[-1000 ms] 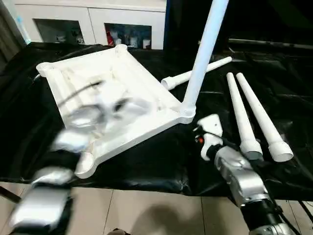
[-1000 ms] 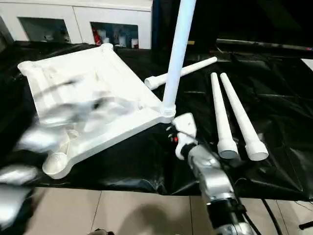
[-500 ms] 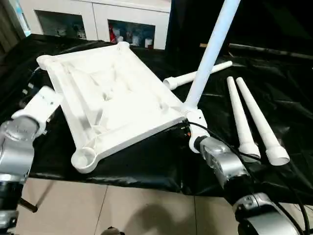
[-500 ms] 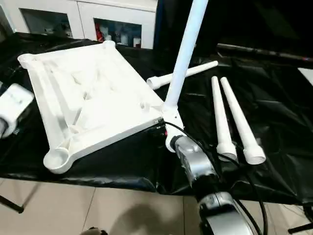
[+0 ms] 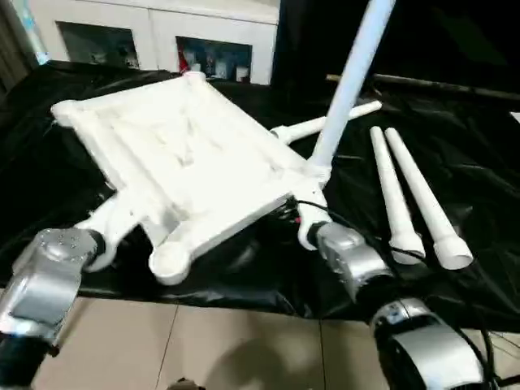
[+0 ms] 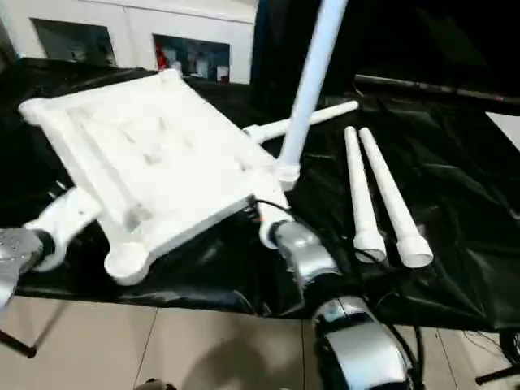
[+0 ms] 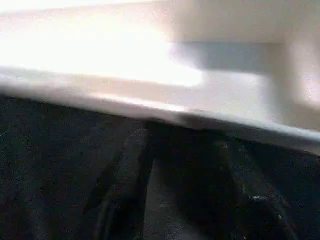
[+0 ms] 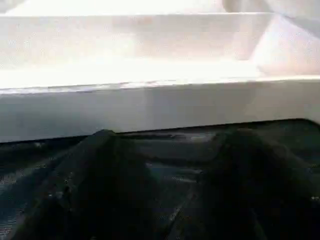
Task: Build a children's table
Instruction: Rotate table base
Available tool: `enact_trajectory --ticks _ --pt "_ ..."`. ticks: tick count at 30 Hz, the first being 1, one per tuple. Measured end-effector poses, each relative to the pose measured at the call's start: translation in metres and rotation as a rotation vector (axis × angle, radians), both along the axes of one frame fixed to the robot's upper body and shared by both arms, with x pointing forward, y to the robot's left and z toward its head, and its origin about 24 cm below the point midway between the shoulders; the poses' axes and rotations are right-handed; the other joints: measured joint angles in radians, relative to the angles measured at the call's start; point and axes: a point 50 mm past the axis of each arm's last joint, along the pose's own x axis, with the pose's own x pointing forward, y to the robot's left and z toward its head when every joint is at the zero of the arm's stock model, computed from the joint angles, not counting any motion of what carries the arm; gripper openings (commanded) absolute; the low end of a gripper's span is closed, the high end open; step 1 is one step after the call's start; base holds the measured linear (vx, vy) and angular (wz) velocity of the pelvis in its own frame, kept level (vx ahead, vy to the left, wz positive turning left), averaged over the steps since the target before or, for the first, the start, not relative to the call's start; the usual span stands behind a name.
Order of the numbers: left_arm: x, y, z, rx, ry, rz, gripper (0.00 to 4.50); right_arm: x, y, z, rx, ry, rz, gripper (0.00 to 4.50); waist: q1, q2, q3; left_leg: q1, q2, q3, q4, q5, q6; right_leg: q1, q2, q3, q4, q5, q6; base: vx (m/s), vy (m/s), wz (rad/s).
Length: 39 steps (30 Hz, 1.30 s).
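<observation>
Table top: white plastic table top point(image 5: 191, 166), ribbed underside up, in the centre-left of the head views on the black-covered tabletop point(image 5: 487, 203); its near edge looks raised off the cover.
Corner sockets: an empty round socket point(image 5: 168, 262) at the lower-left corner; others at the far corners towards the upper left.
Fitted leg: one white tube leg point(image 5: 348, 85) stands in the right-hand corner socket and rises, leaning, out of the top edge of the frame.
Loose legs: two tapered legs point(image 5: 410, 195) lie side by side right of centre, wide ends towards the viewer; a third leg point(image 5: 325, 124) lies across behind the fitted leg.
Left tool: left tool point(image 7: 185, 200), at lower left in the head views, reaches under the top's left long edge; in its wrist view the two black fingers point(image 7: 122, 185) stand moderately apart below the white rim, with nothing visibly between them.
Right tool: right tool point(image 8: 167, 175), at centre in the head views, points under the near edge just beside the fitted leg's socket; its fingers point(image 8: 95, 185) are spread wide beneath the white edge, touching cannot be told.
Background: white cabinet point(image 5: 154, 36) with glass doors at upper left; tiled floor point(image 5: 227, 341) along the bottom.
</observation>
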Motion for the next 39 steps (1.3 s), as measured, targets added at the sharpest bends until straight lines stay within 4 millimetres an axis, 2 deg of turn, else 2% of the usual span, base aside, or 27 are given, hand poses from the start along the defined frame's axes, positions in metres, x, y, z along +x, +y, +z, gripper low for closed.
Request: enact_trajectory --ticks 3,8,11,14,18,21,24,27,30,32,34,37,39 --pt "-0.005 -0.007 0.002 -0.035 0.036 -0.047 1.92 -0.002 0.011 0.0 0.011 -0.001 0.047 3.95 -0.004 -0.001 0.0 0.0 0.003 0.0 0.0 0.001 -0.001 0.0 0.003 0.0 0.0 0.0 0.0 0.0 0.0 0.0" --pt "-0.014 -0.023 0.007 -0.083 0.071 -0.162 1.92 -0.009 0.028 -0.002 0.033 -0.008 0.156 3.95 -0.023 -0.001 -0.001 0.002 0.006 0.0 0.0 0.002 -0.004 0.0 0.006 0.0 0.0 0.0 0.0 0.0 0.0 0.0" --pt "-0.014 -0.036 0.007 -0.119 0.066 -0.203 1.92 -0.011 0.031 -0.002 0.042 -0.014 0.191 3.95 -0.032 -0.001 -0.001 0.002 0.006 0.001 0.0 0.002 -0.004 0.0 0.006 0.001 0.0 0.0 -0.001 0.0 0.0 0.0" --pt "-0.01 -0.05 0.006 -0.157 0.057 -0.235 1.92 -0.013 0.029 -0.003 0.05 -0.027 0.223 3.95 -0.029 0.0 0.0 0.002 0.006 0.001 0.0 0.002 -0.004 0.0 0.006 0.0 0.0 -0.001 -0.001 0.0 0.0 0.0" --pt "-0.012 -0.065 0.004 -0.171 0.094 -0.342 1.92 -0.019 0.028 -0.004 0.067 -0.053 0.275 3.95 -0.036 0.003 0.0 0.002 0.006 0.001 0.001 0.002 -0.004 0.0 0.007 0.001 0.0 -0.001 -0.003 0.0 0.0 0.0" --pt "-0.011 -0.064 0.009 -0.153 0.096 -0.383 1.92 -0.024 0.019 -0.006 0.08 -0.072 0.277 3.95 -0.033 0.006 0.002 0.002 0.007 0.001 0.001 0.002 -0.004 0.0 0.008 0.0 0.0 -0.002 -0.003 0.0 0.0 0.0" --pt "-0.008 -0.061 0.016 -0.143 0.078 -0.402 1.92 -0.027 -0.002 -0.007 0.062 -0.09 0.254 3.95 -0.024 0.012 0.002 0.001 0.006 0.001 0.004 0.002 -0.004 0.001 0.007 0.001 0.0 -0.002 -0.003 0.0 0.0 0.0" --pt "-0.006 -0.065 0.021 -0.168 0.061 -0.437 1.92 -0.03 -0.017 -0.004 0.066 -0.116 0.229 3.95 -0.023 0.013 0.003 0.001 0.006 0.001 0.005 0.002 -0.004 0.002 0.007 0.001 0.001 -0.001 -0.003 0.0 0.0 0.0" --pt "0.002 -0.075 0.04 -0.197 -0.028 -0.5 1.92 -0.04 -0.036 -0.001 0.052 -0.146 0.205 3.95 -0.019 0.017 0.004 0.002 0.006 0.001 0.005 0.002 -0.004 0.003 0.007 0.001 0.001 -0.001 -0.003 0.0 0.0 0.0" --pt "0.008 -0.079 0.057 -0.209 -0.111 -0.536 1.92 -0.045 -0.05 0.002 0.036 -0.156 0.183 3.95 -0.022 0.019 0.004 0.002 0.006 0.001 0.005 0.002 -0.004 0.003 0.007 0.001 0.001 0.0 -0.003 0.0 0.0 0.0" --pt "0.011 -0.083 0.064 -0.22 -0.148 -0.556 1.92 -0.047 -0.057 0.006 0.026 -0.17 0.171 3.95 -0.029 0.024 0.003 0.003 0.006 0.001 0.005 0.002 -0.004 0.003 0.007 0.002 0.001 0.001 -0.003 0.0 0.0 0.0" --pt "0.013 -0.096 0.065 -0.261 -0.192 -0.621 1.92 -0.047 -0.065 0.019 0.035 -0.204 0.141 3.95 -0.038 0.029 0.004 0.004 0.006 0.0 0.005 0.002 -0.004 0.003 0.008 0.002 0.002 0.001 -0.002 0.0 0.0 0.0" --pt "0.016 -0.098 0.061 -0.235 -0.19 -0.649 2.2 -0.046 -0.066 0.028 0.044 -0.229 0.136 3.95 -0.042 0.029 0.004 0.005 0.006 -0.001 0.003 0.002 -0.004 0.002 0.009 0.002 0.002 0.001 -0.002 0.0 0.0 0.0"
